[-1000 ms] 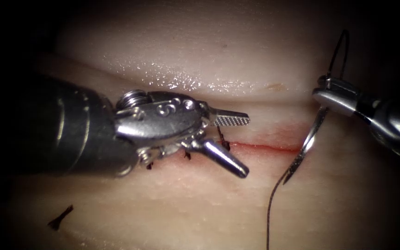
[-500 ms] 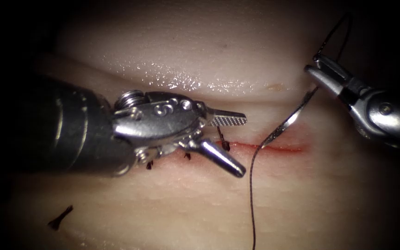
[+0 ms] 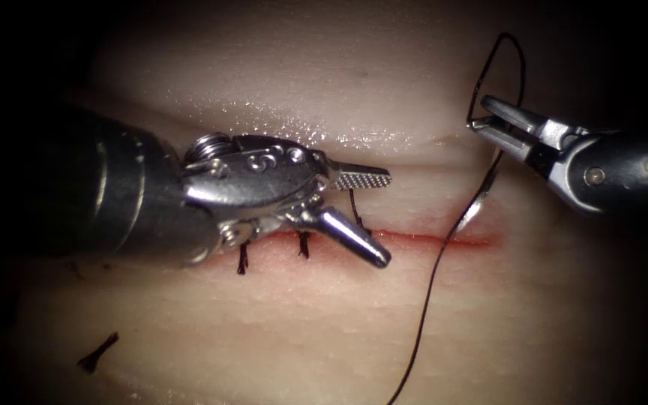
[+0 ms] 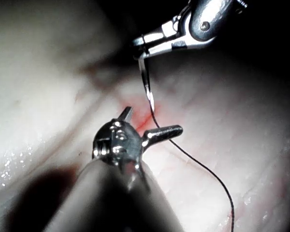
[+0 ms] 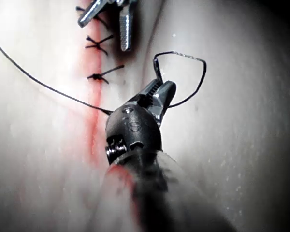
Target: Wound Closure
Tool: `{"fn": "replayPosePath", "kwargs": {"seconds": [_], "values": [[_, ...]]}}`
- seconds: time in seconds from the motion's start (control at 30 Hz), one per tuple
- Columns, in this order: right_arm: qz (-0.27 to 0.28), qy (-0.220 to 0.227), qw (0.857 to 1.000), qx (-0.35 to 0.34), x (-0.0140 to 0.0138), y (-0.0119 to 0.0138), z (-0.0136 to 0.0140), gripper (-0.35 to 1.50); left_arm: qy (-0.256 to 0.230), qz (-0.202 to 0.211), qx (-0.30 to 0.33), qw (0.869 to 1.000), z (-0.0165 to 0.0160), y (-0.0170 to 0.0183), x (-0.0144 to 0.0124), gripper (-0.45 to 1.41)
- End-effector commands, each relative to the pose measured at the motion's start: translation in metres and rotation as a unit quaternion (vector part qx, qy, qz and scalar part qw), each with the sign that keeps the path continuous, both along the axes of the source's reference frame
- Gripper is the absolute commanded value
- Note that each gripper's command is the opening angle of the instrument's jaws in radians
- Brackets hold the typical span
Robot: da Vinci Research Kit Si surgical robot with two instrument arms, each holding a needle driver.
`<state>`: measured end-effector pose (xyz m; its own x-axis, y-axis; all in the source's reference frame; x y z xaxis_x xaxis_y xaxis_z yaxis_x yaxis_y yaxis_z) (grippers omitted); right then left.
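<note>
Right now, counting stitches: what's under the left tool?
Under the left tool, jaws open and empty, stitches cross the cut; its body may cover more. The right tool holds the needle.

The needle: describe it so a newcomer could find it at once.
Start at the tissue and its red cut, then go to the cut's right end, where the right tool holds the needle near its tail end. It hangs down to a tip just over the cut. Unlike the matte black thread, it is a shiny, broader steel curve.
</note>
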<state>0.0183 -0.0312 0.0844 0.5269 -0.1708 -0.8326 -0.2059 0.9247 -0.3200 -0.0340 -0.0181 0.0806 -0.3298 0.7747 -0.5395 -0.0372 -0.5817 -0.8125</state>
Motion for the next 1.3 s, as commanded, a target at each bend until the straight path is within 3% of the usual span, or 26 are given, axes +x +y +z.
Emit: {"fn": "replayPosePath", "kwargs": {"seconds": [0.03, 0.3, 0.47, 0.6, 0.77, 1.03, 1.17, 1.3], "values": [[-0.007, -0.002, 1.0, -0.014, 0.0016, -0.0002, 0.0006, -0.35, 0.0, 0.0, 0.001, 1.0, 0.0006, -0.0004, -0.0006, 0.86], [-0.03, -0.008, 0.995, -0.094, 0.0033, -0.0006, 0.0015, -0.35, 0.003, 0.0, -0.001, 1.0, 0.0007, -0.0007, 0.0, 0.86], [-0.019, 0.024, 0.993, -0.117, 0.0031, -0.0007, 0.0029, -0.35, 0.005, 0.0, -0.001, 1.0, 0.0008, -0.001, 0.0003, 0.86], [0.036, 0.11, 0.992, -0.057, 0.0022, -0.0007, 0.0031, -0.35, 0.01, -0.002, -0.003, 1.0, 0.0009, -0.0009, 0.0006, 0.86], [0.061, 0.187, 0.98, 0.026, 0.0009, -0.0005, 0.0023, -0.35, 0.025, -0.014, -0.005, 1.0, 0.0013, 0.0, 0.0012, 0.86], [0.074, 0.233, 0.964, 0.105, 0.0004, -0.0003, 0.0013, -0.35, 0.04, -0.028, -0.005, 0.999, 0.0025, 0.0017, 0.0007, 0.91], [0.064, 0.247, 0.961, 0.109, 0.0011, -0.0007, 0.001, -0.35, 0.049, -0.043, 0.025, 0.998, 0.003, 0.0019, -0.0006, 1.06], [0.056, 0.27, 0.955, 0.108, 0.0022, -0.0012, 0.0005, -0.35, 0.049, -0.031, 0.039, 0.998, 0.0032, 0.0019, -0.002, 1.2]]}}
